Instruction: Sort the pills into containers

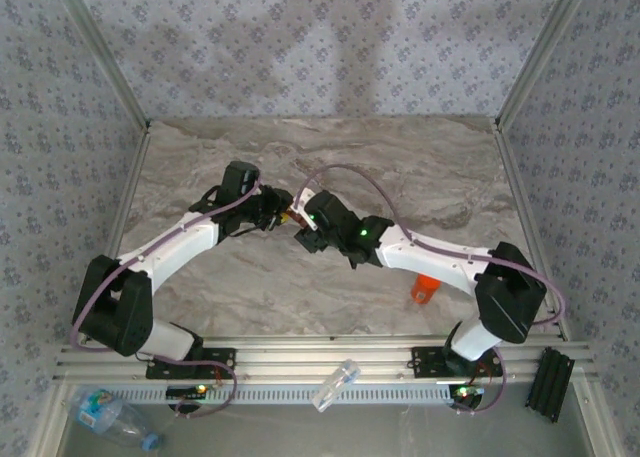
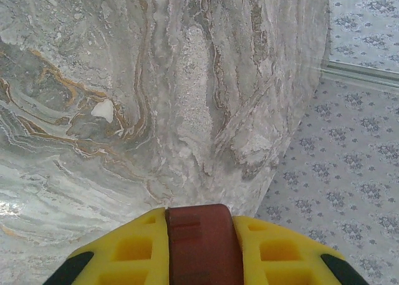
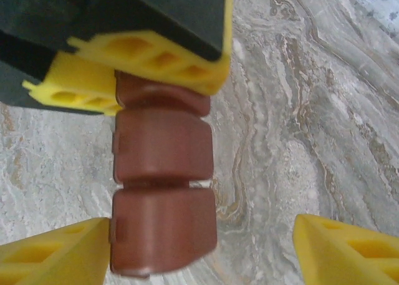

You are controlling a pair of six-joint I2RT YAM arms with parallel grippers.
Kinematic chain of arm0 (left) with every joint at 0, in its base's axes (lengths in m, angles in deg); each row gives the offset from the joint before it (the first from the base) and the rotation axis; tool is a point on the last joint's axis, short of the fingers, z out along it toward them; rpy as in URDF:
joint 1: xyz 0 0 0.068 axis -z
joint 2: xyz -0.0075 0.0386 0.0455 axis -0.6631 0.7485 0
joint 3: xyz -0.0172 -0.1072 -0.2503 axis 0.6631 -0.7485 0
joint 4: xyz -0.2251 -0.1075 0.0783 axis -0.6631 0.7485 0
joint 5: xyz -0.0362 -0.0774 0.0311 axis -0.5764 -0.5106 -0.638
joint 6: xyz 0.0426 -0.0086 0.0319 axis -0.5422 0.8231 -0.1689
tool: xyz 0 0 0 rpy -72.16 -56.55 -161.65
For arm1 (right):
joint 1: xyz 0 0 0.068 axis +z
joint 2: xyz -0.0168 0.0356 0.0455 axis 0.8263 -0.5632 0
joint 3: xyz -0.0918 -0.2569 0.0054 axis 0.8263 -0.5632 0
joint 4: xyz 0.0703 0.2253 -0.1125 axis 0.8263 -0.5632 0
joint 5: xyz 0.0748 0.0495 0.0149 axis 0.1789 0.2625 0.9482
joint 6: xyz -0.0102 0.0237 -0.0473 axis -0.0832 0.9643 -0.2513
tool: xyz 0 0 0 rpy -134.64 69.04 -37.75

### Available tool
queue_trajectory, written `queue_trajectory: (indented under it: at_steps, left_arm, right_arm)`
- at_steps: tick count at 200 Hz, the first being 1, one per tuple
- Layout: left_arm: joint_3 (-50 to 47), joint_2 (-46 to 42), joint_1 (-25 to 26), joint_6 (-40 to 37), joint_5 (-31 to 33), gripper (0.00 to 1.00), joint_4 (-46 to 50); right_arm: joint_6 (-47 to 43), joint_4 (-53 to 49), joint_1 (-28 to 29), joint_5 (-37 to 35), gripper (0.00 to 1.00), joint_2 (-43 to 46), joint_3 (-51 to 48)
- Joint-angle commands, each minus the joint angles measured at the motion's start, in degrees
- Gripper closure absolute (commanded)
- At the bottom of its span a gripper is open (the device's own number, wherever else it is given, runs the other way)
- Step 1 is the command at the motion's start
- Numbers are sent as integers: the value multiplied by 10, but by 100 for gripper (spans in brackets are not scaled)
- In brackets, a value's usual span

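Note:
A brown-red pill box strip (image 3: 163,191) with several lidded compartments hangs above the marble table (image 1: 430,177) at its centre. My left gripper (image 2: 201,235) is shut on one end of the strip (image 2: 202,244); its yellow fingers (image 3: 149,63) show at the top of the right wrist view. My right gripper (image 3: 202,247) is open around the strip's free end, its left finger against the side and its right finger well clear. In the top view both grippers, left (image 1: 284,220) and right (image 1: 304,233), meet mid-table. A small orange-red pill bottle (image 1: 425,289) lies under the right forearm.
A clear water bottle with a blue label (image 1: 112,415) and a small clear plastic item (image 1: 336,385) lie below the front rail. A black block (image 1: 551,383) sits at the near right. Metal frame posts and patterned walls bound the table.

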Motion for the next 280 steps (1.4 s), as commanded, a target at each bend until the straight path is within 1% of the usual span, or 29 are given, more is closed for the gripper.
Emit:
queue_trajectory:
  at_steps: [1,24,29,41,87,98,112,118,123,130,146,158,171,185,198,209,224,239,261,280]
  left_arm:
    - [15,-8,0,6,-2,100,4]
    - [15,-10,0,3,-3,100,4]
    - [15,-11,0,2,-3,100,4]
    - [15,-13,0,-1,-3,100,4]
    - [15,-15,1,-12,-7,100,-3]
    - [16,-15,1,-20,-10,100,-11]
    - [19,-17,2,-37,-12,89,-24]
    - [21,-18,1,-48,-11,80,-28]
    - [23,-21,1,-58,-8,69,-29]
    - [27,-27,1,-75,-1,55,-28]
    - [40,-44,-3,-117,21,33,-15]
    - [50,-59,-8,-148,36,21,-1]
    - [54,-76,-18,-175,47,12,5]
    - [51,-95,-30,-199,53,6,4]
    - [42,-110,-42,-217,55,3,-3]
    - [30,-123,-51,-232,57,1,-12]
    - [5,-135,-63,-251,46,0,-39]
    - [-23,-139,-71,-256,26,1,-76]
    - [-56,-129,-73,-256,-16,1,-144]
    - [-74,-116,-73,-248,-48,1,-190]
  right_arm:
    - [-20,5,4,-5,27,-19,29]
    - [-25,0,3,8,37,-33,31]
    - [-26,-2,4,12,39,-36,49]
    - [-25,-4,3,16,46,-41,51]
    - [-18,-10,0,40,76,-42,51]
    - [-12,-11,-3,49,77,-40,49]
    - [-2,-11,-12,69,79,-33,43]
    - [7,-7,-18,79,81,-28,41]
    - [14,-4,-24,89,82,-22,41]
    - [27,4,-34,105,83,-12,15]
    - [46,24,-60,144,84,15,-10]
    - [70,38,-80,171,83,36,-29]
    - [101,49,-105,217,83,61,-49]
    - [141,73,-132,271,84,87,-71]
    - [189,103,-165,327,83,107,-94]
    - [236,130,-194,380,83,116,-108]
    - [297,163,-229,439,83,121,-123]
    - [356,191,-256,496,83,115,-125]
    - [459,254,-294,599,83,84,-119]
    - [527,310,-306,666,83,48,-113]
